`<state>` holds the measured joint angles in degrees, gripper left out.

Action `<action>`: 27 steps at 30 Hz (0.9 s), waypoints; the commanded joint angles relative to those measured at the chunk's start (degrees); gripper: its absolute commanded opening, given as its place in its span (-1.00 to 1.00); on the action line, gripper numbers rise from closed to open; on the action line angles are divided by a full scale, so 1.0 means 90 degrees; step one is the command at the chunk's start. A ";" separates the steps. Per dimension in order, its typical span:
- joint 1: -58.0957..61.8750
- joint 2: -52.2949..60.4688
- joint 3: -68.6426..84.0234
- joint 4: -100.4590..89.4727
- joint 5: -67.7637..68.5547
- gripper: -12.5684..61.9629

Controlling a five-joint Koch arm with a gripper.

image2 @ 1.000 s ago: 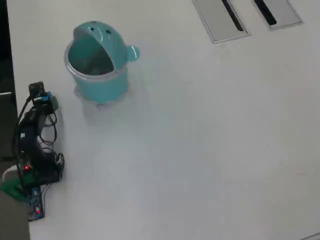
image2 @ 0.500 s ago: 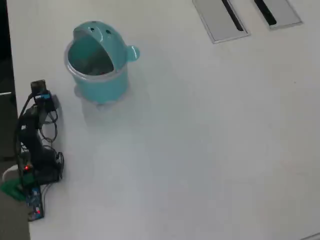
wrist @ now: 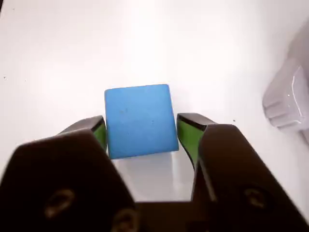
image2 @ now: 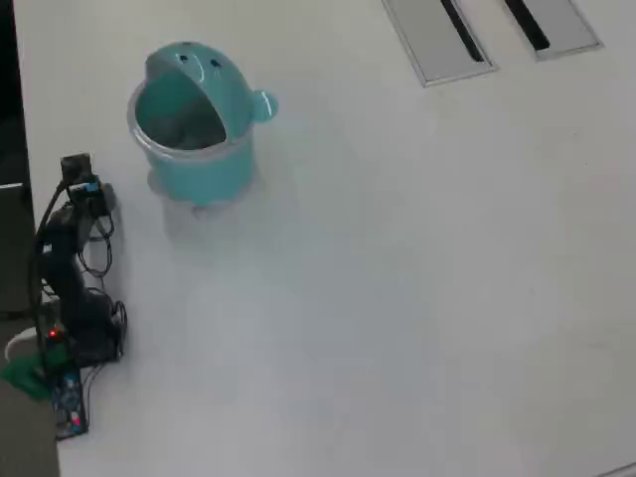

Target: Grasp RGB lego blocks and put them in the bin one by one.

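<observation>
Blue lego block (wrist: 140,120) held between green-padded jaws of tool (wrist: 140,133), pads pressed on both its sides, white desk (image2: 417,278) beneath in wrist view. Teal bin (image2: 194,124) near far-left corner of desk in overhead view, lid swung back, mouth open, contents too dim to tell. Arm (image2: 70,268) hard against left edge, just below bin, apart from it. Two grey panels (image2: 437,35) at top edge. Wide bare desk across middle, right and bottom edge
</observation>
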<state>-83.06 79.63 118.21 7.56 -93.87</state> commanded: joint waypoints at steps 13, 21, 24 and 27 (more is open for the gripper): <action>0.0039 0.0859 -0.0635 -0.0654 0.0313 -0.58; 0.0225 0.3076 -0.0234 -0.0283 0.0439 -0.58; 0.0596 0.3682 0.0107 -0.0146 0.0439 -0.58; 0.1016 0.4268 0.0488 -0.0156 0.0439 -0.60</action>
<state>-74.71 114.79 125.95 6.86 -89.91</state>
